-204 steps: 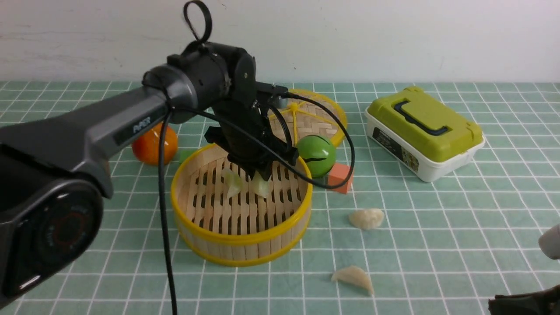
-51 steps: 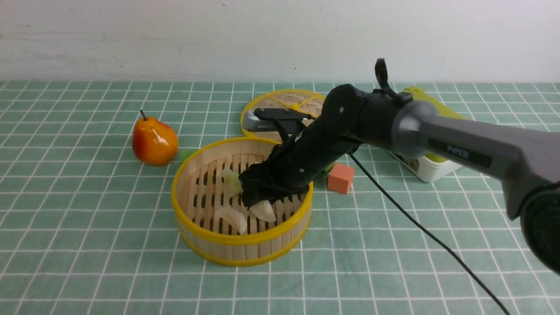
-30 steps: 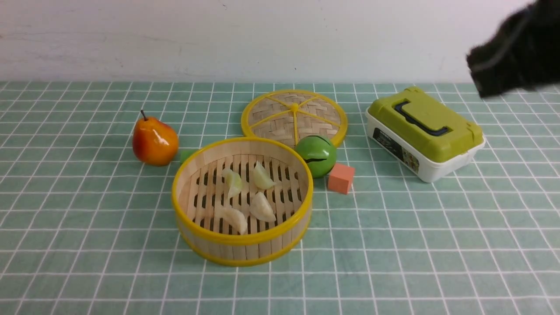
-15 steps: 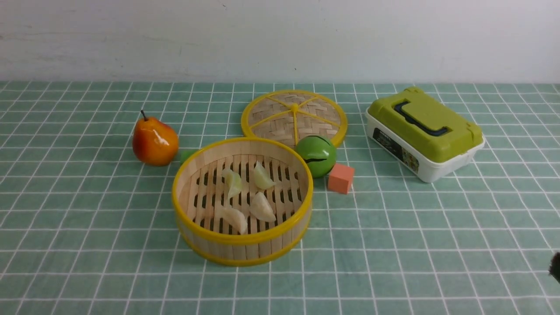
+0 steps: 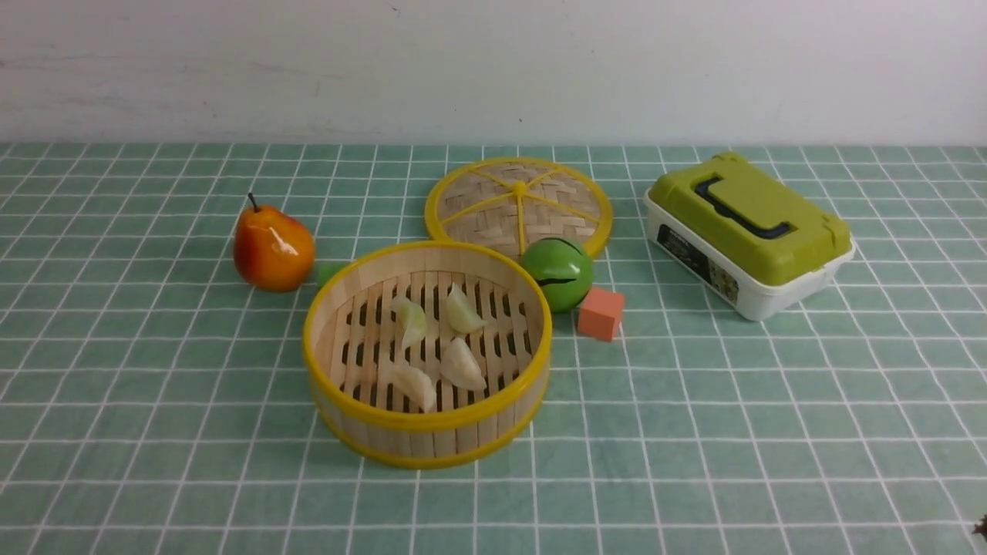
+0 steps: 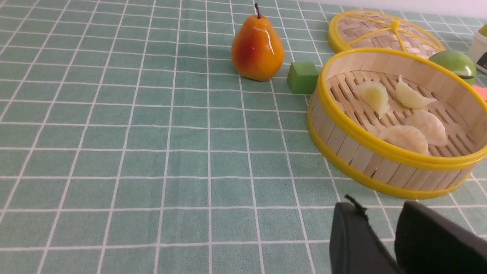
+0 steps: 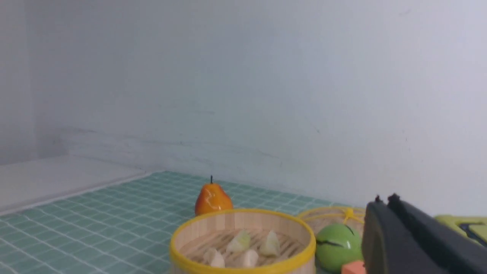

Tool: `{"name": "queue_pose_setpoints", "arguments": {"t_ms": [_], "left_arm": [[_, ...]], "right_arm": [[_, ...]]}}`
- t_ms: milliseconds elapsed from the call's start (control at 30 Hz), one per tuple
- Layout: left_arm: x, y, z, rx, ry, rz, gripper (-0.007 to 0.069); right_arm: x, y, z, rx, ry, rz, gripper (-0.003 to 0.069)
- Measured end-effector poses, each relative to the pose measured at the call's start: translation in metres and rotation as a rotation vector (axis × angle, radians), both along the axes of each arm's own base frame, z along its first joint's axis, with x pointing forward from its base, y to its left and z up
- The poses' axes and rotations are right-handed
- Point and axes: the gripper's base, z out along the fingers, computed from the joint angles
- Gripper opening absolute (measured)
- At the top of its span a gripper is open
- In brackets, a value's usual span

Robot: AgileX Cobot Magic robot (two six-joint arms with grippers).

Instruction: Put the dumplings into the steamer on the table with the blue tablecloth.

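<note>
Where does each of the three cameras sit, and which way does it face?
Front view: between the arms, facing forward over the tablecloth to the wall; the steamer is central; hardly any of the robot shows.
Left wrist view: low over the tablecloth, facing the pear and steamer; the left gripper shows, jaws apart.
Right wrist view: low, facing the wall almost level; the right gripper shows, shut.
Shared: all three show the steamer, four dumplings and pear.
</note>
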Motion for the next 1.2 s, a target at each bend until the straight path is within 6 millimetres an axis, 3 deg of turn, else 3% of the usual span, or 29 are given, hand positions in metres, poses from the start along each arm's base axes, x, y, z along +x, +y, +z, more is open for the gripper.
{"name": "queue_pose_setpoints", "arguments": {"t_ms": [233,467,1200], "left_arm": [[0.0,0.001,-0.001,0.005,0.013,0.007,0.0183],[0.0,0.001,-0.001,0.006,0.017,0.008,0.0189],[0.0,0.001,-0.002,0.006,0.018,0.009,0.0209]], "right_arm": [[0.007,-0.011,-0.02,-0.034,0.22,-0.178,-0.0002],[0.007,-0.026,-0.049,0.013,0.575,-0.448,-0.0002],[0.006,-0.028,-0.049,0.037,0.608,-0.476,0.0008]]}}
